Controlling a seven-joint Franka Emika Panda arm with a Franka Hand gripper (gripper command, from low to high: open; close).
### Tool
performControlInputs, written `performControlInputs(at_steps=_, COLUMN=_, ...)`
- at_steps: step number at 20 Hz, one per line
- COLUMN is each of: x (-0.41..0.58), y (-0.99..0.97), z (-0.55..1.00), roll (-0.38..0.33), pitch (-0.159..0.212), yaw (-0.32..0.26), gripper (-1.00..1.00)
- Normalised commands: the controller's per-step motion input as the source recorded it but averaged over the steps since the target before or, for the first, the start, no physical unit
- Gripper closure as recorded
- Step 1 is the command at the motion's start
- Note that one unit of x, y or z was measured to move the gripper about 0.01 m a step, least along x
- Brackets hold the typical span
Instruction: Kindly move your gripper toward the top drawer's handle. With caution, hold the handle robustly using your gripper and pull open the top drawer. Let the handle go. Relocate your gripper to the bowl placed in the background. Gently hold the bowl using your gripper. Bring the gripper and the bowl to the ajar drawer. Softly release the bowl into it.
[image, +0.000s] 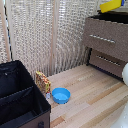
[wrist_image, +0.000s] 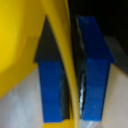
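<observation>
- Near-left corner of the counter (image: 95, 100): a large black bin (image: 20, 97), no part of the job.
- Just past the bin, toward the middle of the near edge: a blue bowl (image: 61, 95), upright and apart from everything else. A small patterned box (image: 43, 81) stands between it and the bin. Neither belongs to the task.
- Right edge, exterior view: a white bulk, probably part of the arm (image: 124, 74); too cropped to be sure.
- Far-right corner: the dresser. The top drawer (image: 112, 31) stands forward of the lower front (image: 107, 62), with a dark gap behind its upper edge, so I read it as already pulled open. The handle (image: 102, 38) is bare; nothing grips it.
- Above that corner, at the picture's upper edge: the bowl (image: 111, 6), yellow, off the counter, tilted, high over the dresser top. A blue finger of the hand shows beside it in this view.
- Wrist view: the hand (wrist_image: 69, 40) is clenched on the bowl's rim, a thin yellow wall pinched between the two blue fingers (wrist_image: 52, 85). The rest of the bowl fills one side of the picture.
- Progress, as I judge it: the drawer is opened, the handle let go, the bowl fetched and lifted. The carry is on or near its end.
- Left to do: bring the bowl over the open cavity, lower it and ease the fingers apart. I cannot tell whether the bowl is yet above the cavity or behind it.
</observation>
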Motion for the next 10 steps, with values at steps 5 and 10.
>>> performControlInputs(at_steps=5, x=0.053, y=-0.1, z=-0.01, roll=0.0, pitch=0.014, yaw=-0.003, gripper=-1.0)
performControlInputs(at_steps=10, x=0.173, y=-0.02, z=0.05, roll=0.008, pitch=0.057, yaw=0.0, gripper=-1.0)
